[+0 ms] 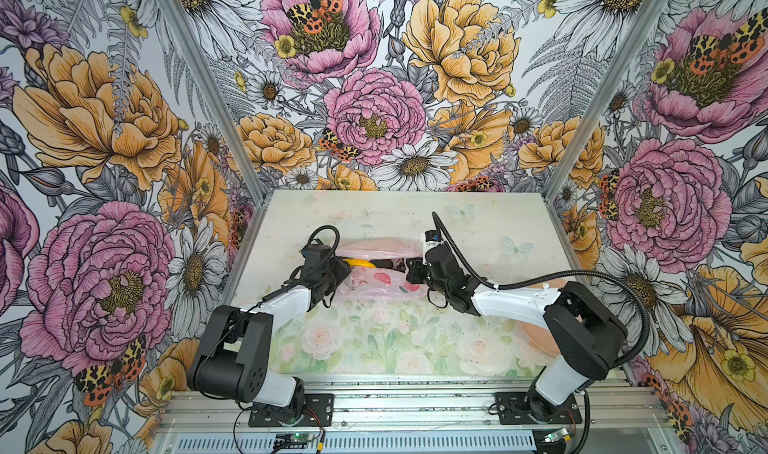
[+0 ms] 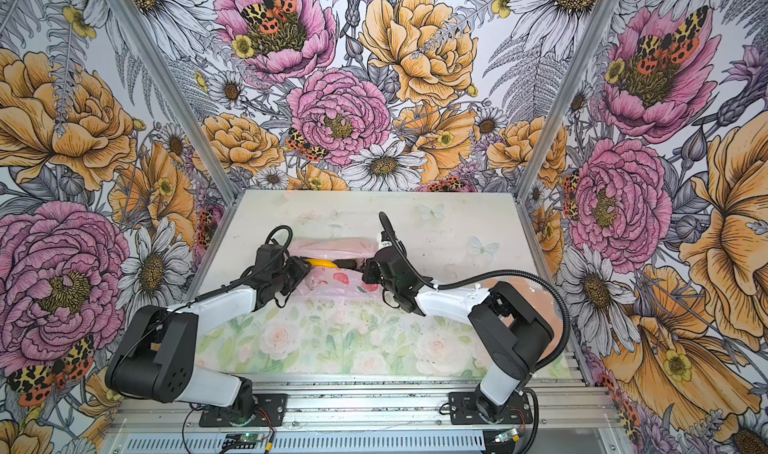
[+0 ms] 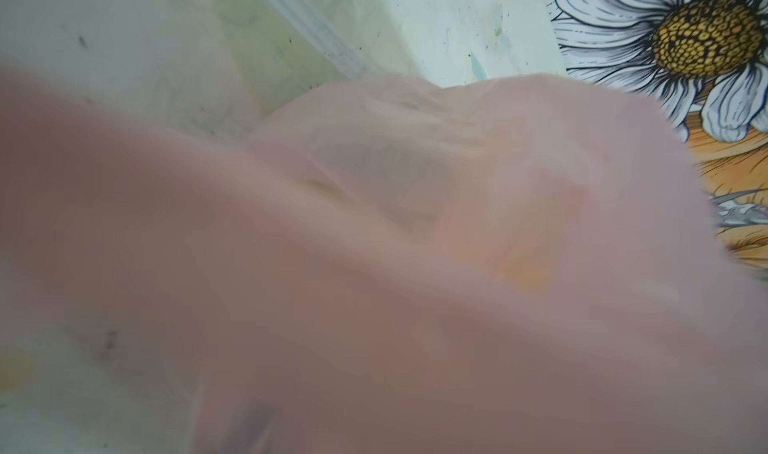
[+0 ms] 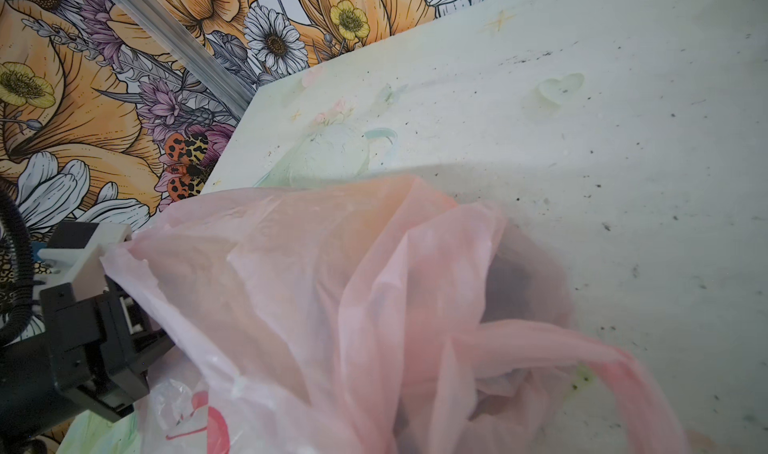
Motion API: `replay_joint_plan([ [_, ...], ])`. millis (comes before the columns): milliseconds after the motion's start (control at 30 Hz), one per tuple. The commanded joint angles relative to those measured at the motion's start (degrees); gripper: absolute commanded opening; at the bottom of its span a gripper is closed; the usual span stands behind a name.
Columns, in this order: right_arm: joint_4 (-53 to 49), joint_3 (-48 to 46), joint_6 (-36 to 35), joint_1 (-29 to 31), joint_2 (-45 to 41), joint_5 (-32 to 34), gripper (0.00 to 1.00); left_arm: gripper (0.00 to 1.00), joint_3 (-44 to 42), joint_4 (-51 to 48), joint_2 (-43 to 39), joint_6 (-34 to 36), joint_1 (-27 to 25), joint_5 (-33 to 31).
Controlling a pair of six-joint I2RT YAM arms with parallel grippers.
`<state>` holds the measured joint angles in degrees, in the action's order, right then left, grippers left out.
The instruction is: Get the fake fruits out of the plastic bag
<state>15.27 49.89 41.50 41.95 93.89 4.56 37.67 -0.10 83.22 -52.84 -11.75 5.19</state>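
Far left first: our left fingers (image 1: 343,272) are poked into the left end of the bag (image 1: 374,248), which lies mid-counter (image 1: 478,231), a bit toward the back. The pink bag blankets that wrist's view and hides the tips from above, so though they're about half open, we honestly can't tell whether they've got anything. In the bag's gap a yellow banana (image 1: 360,261) peeks out with a dark lump (image 1: 384,263) just beside it, both still inside. Then our right fingers (image 1: 412,272), closed tight with the bag's right edge bunched in them. Further right a peach plate (image 1: 540,335) sits half hidden under that arm
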Motion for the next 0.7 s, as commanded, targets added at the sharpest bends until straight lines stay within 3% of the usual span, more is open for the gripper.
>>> replay_joint_plan([
  [0,3.9,-1.9,2.8,-3.1,-2.8,-3.2,0.00,0.30,-0.8,1.4,-2.4,2.1,1.6,1.5],
  [233,9.7,-1.7,11.3,-10.2,0.2,-10.7,0.00,0.00,-6.7,3.7,-11.1,6.3,1.3,3.5],
  [433,13.7,1.7,21.1,-16.9,6.1,-17.9,0.00,0.00,-14.8,11.7,-18.3,9.5,1.1,6.7],
  [533,13.6,2.9,23.0,-19.7,7.7,-19.4,0.00,0.00,-18.0,15.5,-21.0,10.4,1.2,8.3],
  [667,11.1,4.8,22.8,-22.1,7.9,-20.3,0.00,0.00,-19.8,15.9,-23.5,12.5,0.3,5.9],
])
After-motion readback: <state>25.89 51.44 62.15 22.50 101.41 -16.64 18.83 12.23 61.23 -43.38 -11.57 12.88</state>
